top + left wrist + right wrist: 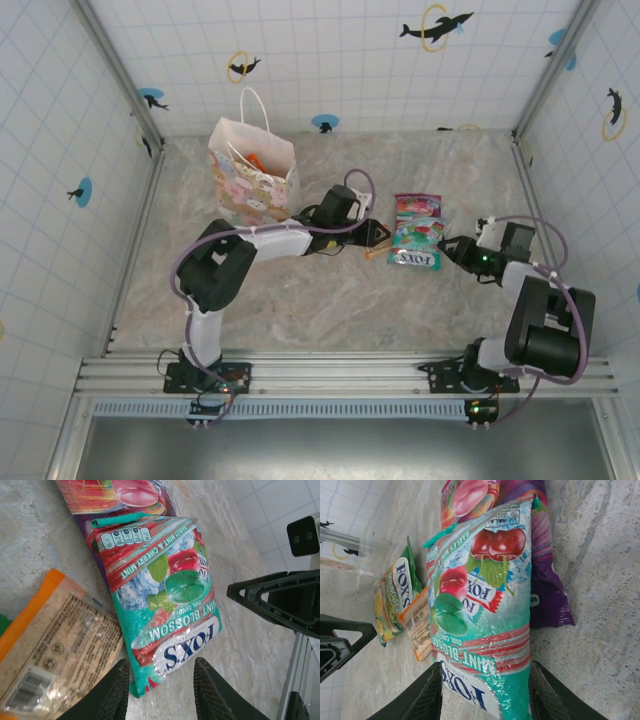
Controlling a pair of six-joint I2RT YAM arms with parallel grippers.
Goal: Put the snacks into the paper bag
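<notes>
Presently the left gripper (161,692) stands released, fingers apart around a corner of the teal Fox's mint packet (165,610); the right gripper (485,700) straddles the same packet's logo end, clenched or not I cannot tell; the packet lies on the table (300,310), overlapping a purple packet (547,595); the paper bag (250,180) stands upright, well apart.

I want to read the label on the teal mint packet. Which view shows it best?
Left wrist: the teal mint packet lies nearly whole in frame, print large and sharp. Right wrist shows the packet large too, but the frame's lower edge cuts off its near end. Top external shows the packet small, lettering barely legible.
</notes>
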